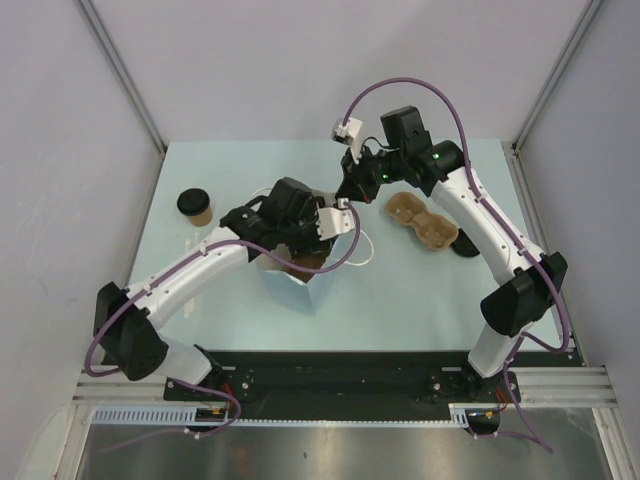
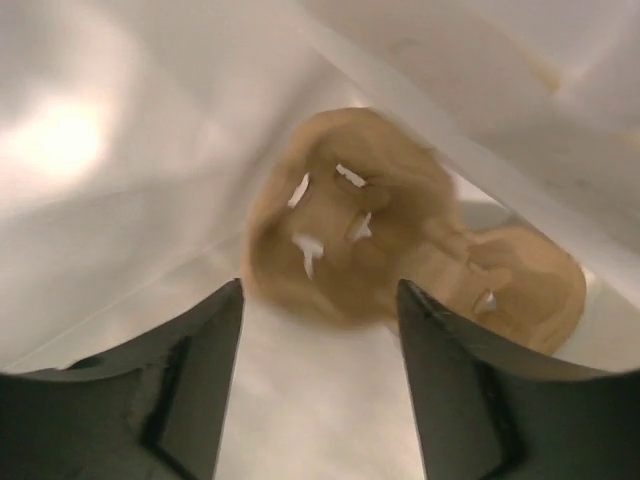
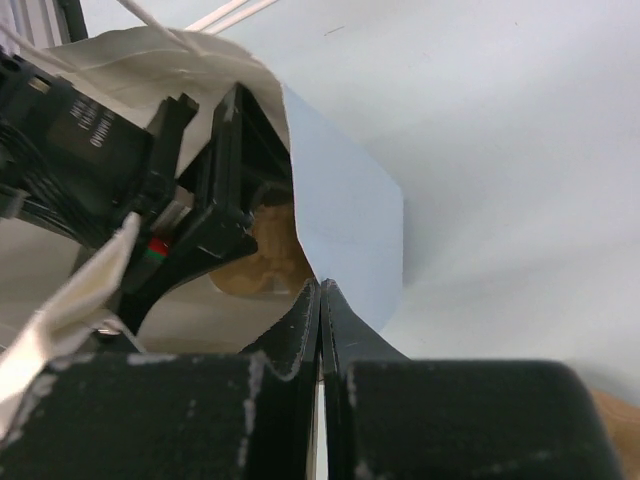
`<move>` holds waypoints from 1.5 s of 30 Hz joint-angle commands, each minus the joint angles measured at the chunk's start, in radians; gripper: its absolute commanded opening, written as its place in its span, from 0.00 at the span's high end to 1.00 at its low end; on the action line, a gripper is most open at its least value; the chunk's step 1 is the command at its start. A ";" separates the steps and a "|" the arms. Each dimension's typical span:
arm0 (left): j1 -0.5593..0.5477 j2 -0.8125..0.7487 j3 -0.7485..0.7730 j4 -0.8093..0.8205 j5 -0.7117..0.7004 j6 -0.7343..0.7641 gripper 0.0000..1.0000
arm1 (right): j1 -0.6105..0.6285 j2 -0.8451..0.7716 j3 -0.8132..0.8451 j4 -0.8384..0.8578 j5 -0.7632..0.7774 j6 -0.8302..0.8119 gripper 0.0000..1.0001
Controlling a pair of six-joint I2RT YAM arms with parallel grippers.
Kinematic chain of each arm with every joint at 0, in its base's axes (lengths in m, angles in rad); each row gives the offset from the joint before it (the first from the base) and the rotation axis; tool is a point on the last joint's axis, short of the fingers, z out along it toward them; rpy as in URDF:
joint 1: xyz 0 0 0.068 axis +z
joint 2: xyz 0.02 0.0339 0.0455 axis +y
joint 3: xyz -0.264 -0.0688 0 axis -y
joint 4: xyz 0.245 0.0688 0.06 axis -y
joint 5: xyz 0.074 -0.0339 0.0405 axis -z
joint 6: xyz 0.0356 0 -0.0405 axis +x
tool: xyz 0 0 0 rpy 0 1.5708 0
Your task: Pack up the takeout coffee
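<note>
Parted, gripping nothing: left gripper point(image 2: 320, 292), down inside the tall light-blue paper bag point(image 3: 345, 220), a blurred brown moulded-pulp carrier point(image 2: 340, 220) beneath. Pinched shut on the bag's rim: right gripper point(image 3: 319, 290), arm bent in from the right. Upright at upper left of the top view, well apart from the bag: small tan kraft-paper cup point(image 1: 203, 214) under its round black plastic lid point(image 1: 192, 201).

You see: cup point(image 1: 200, 213) tan kraft, lid point(image 1: 191, 201) black. Bag point(image 3: 345, 230) light blue outside, white inside. Carrier on table point(image 1: 420, 222) plain brown; carrier inside bag point(image 2: 340, 250) same brown. Table point(image 1: 420, 300) pale mint. Left arm point(image 1: 190, 275), right arm point(image 1: 490, 225) white, joints black. Cables point(image 1: 420, 88) purple.
</note>
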 commanded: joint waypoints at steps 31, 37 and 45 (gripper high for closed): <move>-0.026 -0.296 0.293 0.031 0.186 -0.246 0.01 | -0.042 -0.055 -0.068 -0.020 -0.091 -0.157 1.00; 0.104 -0.283 0.404 0.057 0.278 -0.430 0.01 | -0.090 -0.062 -0.052 -0.122 -0.229 -0.249 1.00; 0.482 -0.195 0.425 0.005 0.346 -0.610 0.01 | -0.133 -0.013 0.072 -0.463 -0.342 -0.510 1.00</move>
